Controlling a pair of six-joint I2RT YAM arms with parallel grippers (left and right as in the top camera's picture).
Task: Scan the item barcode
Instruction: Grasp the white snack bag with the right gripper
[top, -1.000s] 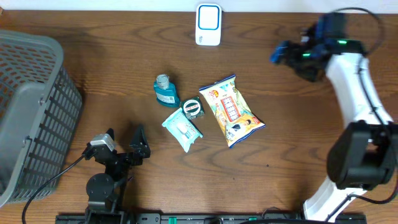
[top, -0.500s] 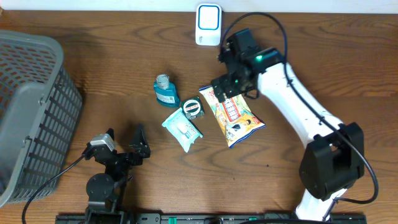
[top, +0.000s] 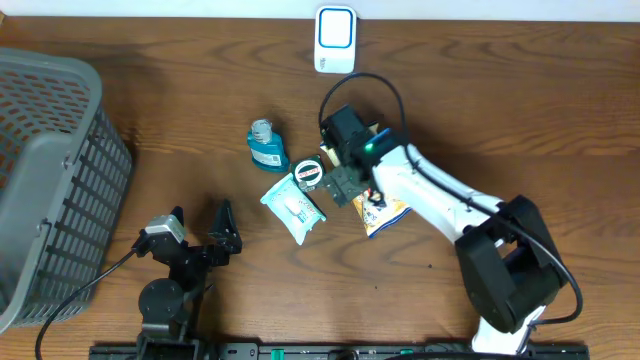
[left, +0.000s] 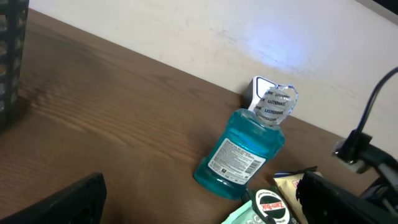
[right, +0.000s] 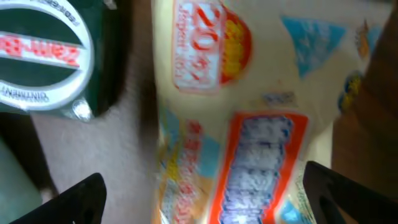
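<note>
At the middle of the worktop (top: 500, 110), the right pincer (right: 204, 174) hangs wide open directly over the snack bag (top: 388, 206), its fingers straddling the yellow printed face and gripping nothing. The wrist view is blurred, so whether the tips touch the film cannot be told. The bag lies flat, face up, with a green tin (top: 310, 175) just beside its upper left corner, a teal packet (top: 293, 206) next to that, and a blue mouthwash bottle (top: 266, 146) standing a little farther up and left. The white scanner (top: 335, 40) stands at the far edge, well apart from the bag, and a grey basket (top: 50, 170) fills the left end. The left pincer (top: 200, 225) rests near the front edge, spread and empty. The step in hand looks like picking up the bag. To do it well, the fingers should close across the bag's narrow width, near its middle or on a crimped end seam, where the film can bunch without sliding out. A soft, air-filled pouch likely gives under the squeeze, so a firm, unhurried closing suits it. One finger sits close to the tin and should come down clear of it, or the tin may be dragged along. No barcode shows on the upper face. It is probably underneath, so the grip should leave the back free to turn toward the scanner.
</note>
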